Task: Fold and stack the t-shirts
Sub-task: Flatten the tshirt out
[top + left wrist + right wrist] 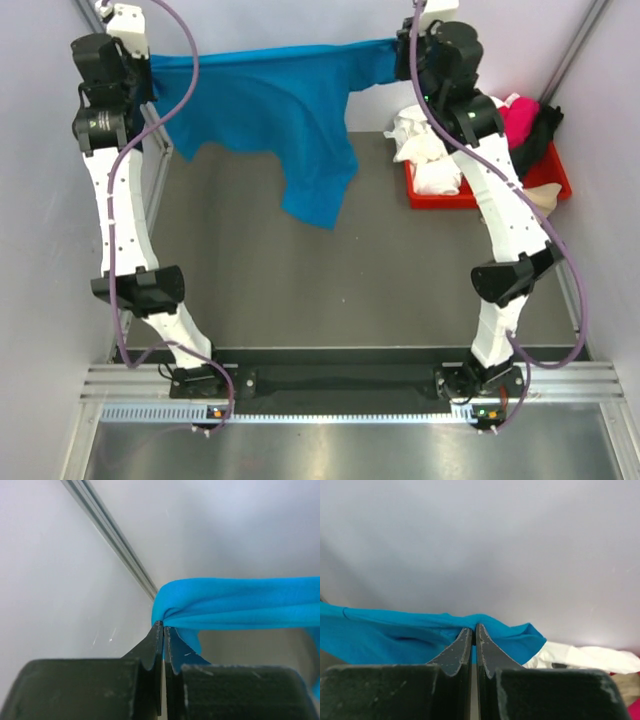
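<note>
The left and right jaws are each shut on the top edge of the blue shirt (270, 110), holding it up over the far end of the bench (300, 290), so one hard pull apart could slip a corner free and drop it.

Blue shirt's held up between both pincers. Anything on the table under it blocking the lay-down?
Nothing visible. The blue t-shirt hangs from the left pincer and right pincer over bare grey table; the red tray of other shirts sits off to the right.
</note>
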### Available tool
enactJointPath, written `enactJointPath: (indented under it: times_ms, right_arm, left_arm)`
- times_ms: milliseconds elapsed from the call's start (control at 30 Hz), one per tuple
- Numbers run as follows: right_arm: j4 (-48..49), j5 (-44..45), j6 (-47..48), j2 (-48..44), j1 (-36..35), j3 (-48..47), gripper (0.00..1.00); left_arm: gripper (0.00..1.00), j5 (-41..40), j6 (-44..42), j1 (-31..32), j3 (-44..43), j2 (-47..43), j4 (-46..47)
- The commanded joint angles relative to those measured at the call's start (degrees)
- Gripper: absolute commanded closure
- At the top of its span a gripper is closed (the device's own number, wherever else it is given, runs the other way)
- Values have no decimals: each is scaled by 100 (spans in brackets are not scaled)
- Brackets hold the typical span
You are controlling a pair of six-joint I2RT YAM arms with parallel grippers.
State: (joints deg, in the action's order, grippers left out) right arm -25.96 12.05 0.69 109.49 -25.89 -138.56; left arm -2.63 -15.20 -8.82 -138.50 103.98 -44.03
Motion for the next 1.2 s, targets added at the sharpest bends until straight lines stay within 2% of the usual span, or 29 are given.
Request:
enactJointPath:
  times_ms: [0, 33, 67, 100, 133, 167, 200, 333, 400, 467, 500, 600, 733, 833, 867, 900, 933, 967, 1000, 1033, 1067, 1167]
  right_arm:
    - [663, 315, 361, -779, 225, -129, 100]
    - [601, 306, 414, -1085, 199, 169, 100]
    - [539, 350, 441, -1288, 172, 1016, 100]
    - [556, 359, 406, -1516, 102, 1546, 100]
    - [600, 359, 362, -2032, 41, 2143, 100]
    - [714, 385, 214, -2289, -47, 3341, 100]
    - [784, 412, 134, -2536, -300, 3936, 100]
    - [917, 999, -524, -3476, -1136, 6712, 100]
    - [943, 1194, -1154, -3610, -1688, 7393, 100]
    - [996, 1203, -1796, -3558, -2067, 8191, 100]
    - [1005, 1159, -1992, -3462, -2252, 8387, 100]
    - [873, 948, -2573, -2830, -2868, 8714, 100]
    - [277, 1018, -3004, -1925, -3640, 8426, 100]
    - [249, 852, -3197, -1748, -3905, 8372, 100]
    - [249, 608, -3241, -1764, -3924, 8372, 100]
    - [223, 527, -3268, -1799, -3924, 8363, 95]
    - [179, 456, -3259, -1939, -3924, 8354, 63]
    - [170, 273, -3242, -2054, -3924, 8346, 48]
    - [161, 193, -3233, -2177, -3915, 8337, 37]
    - [152, 122, -3216, -2465, -3915, 8328, 25]
    - [143, 0, -3154, -2607, -3898, 8319, 19]
    - [91, -176, -3049, -3117, -3556, 8389, 14]
  left_arm:
    - [100, -449, -53, -173, 730, -624, 921]
    - [100, -379, -123, -190, 1084, -773, 1001]
    - [100, -126, -184, -182, 1462, -1096, 1063]
    - [100, 16, -333, -182, 2310, -1274, 1150]
    - [100, 156, -447, -182, 2762, -1467, 1195]
    - [100, 549, -562, -173, 3236, -1860, 1247]
    - [100, 666, -789, -173, 4216, -2064, 1396]
    - [100, 1045, -1239, -173, 6340, -2891, 1564]
    - [100, 1220, -1528, -173, 7339, -3234, 1556]
    - [100, 1344, -1757, -164, 7949, -3515, 1599]
    - [100, 1388, -1897, -173, 8526, -3595, 1625]
    - [100, 1327, -2556, -164, 9416, -3789, 1696]
    - [100, 730, -3198, -181, 10113, -3824, 1705]
    - [100, 510, -3497, -216, 10492, -3912, 1714]
    - [94, 483, -3568, -234, 10527, -3964, 1670]
    - [84, 457, -3630, -260, 10545, -4008, 1591]
    - [69, 457, -3752, -339, 10528, -4035, 1356]
    - [46, 457, -3814, -375, 10484, -4096, 1205]
    - [35, 552, -3945, -410, 10344, -4123, 978]
    - [19, 623, -4025, -497, 10247, -4123, 540]
    - [9, 693, -4095, -568, 10150, -4123, 301]
    - [7, 966, -4385, -945, 9764, -4097, -122]
